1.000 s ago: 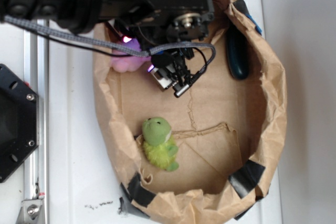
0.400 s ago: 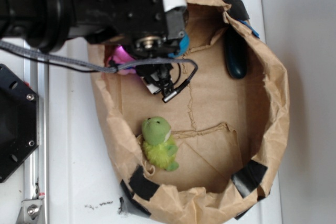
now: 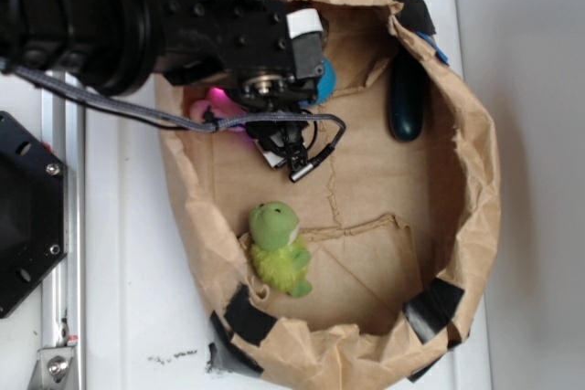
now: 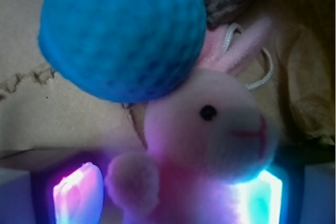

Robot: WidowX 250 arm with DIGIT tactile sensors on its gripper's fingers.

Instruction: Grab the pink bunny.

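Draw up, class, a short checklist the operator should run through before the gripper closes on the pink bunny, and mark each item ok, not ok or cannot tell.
1. Pink bunny centred before the wrist camera: ok.
2. Fingers flank the bunny's body on both sides: ok.
3. Gripper already shut on the bunny: cannot tell.
4. Teal ball clear of the grasp: not ok, it overlaps the bunny's head in the wrist view.
5. Green plush toy out of the way: ok, lying lower in the paper bag.

White tabletop (image 3: 128, 299) with an open brown paper bag (image 3: 475, 180) and a black block (image 3: 27, 216) at its left edge.
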